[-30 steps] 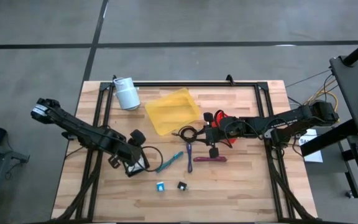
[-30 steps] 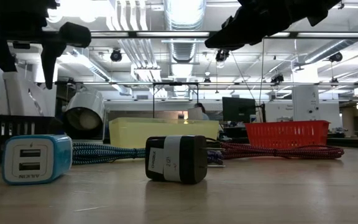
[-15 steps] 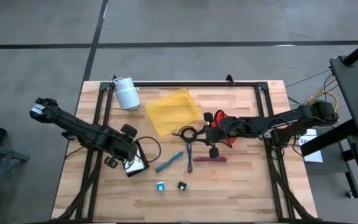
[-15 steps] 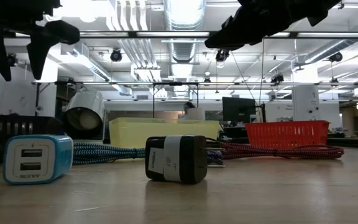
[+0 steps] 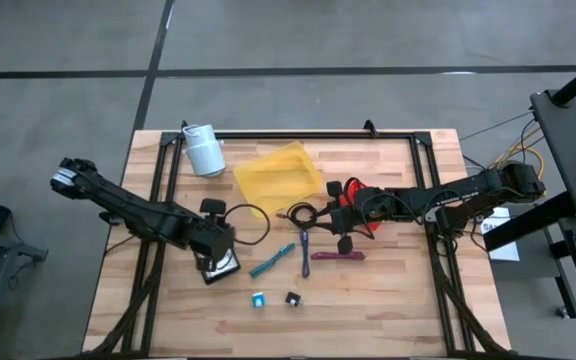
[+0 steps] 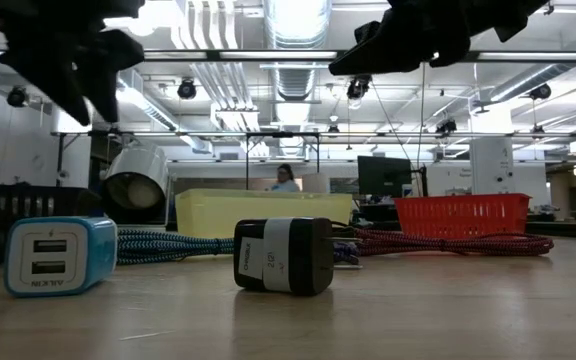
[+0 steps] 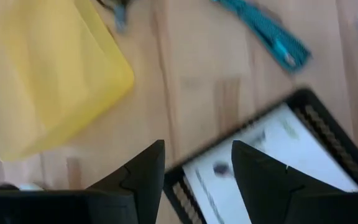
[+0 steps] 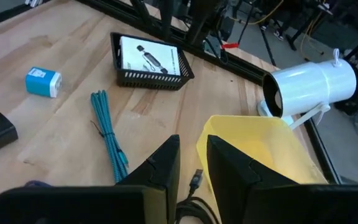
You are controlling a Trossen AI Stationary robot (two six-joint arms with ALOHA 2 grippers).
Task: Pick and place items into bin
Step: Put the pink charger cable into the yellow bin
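My left gripper (image 5: 216,242) (image 7: 197,168) hovers open just above the far edge of a black mesh basket (image 5: 220,266) (image 7: 278,155) that holds a white printed card (image 7: 253,168). My right gripper (image 5: 330,213) (image 8: 193,162) hangs over the red basket (image 5: 360,200) with its fingers a narrow gap apart, holding nothing. On the wood lie a teal cord (image 5: 271,260), a purple piece (image 5: 304,250), a magenta bar (image 5: 338,256), a blue cube (image 5: 258,299) and a black cube (image 5: 292,298). The yellow bin (image 5: 278,178) sits between the arms.
A white cylindrical lamp stands at the table's far left. Black frame rails (image 5: 298,135) run along the far edge and down both sides. A loose black cable loop (image 5: 250,214) trails from the left wrist. Bare wood (image 5: 368,310) lies toward the near edge.
My left gripper has turned about its wrist above the black basket and shifted slightly toward the table's right; its cable loop has swung toward the far edge. The right arm and the loose items have kept still.
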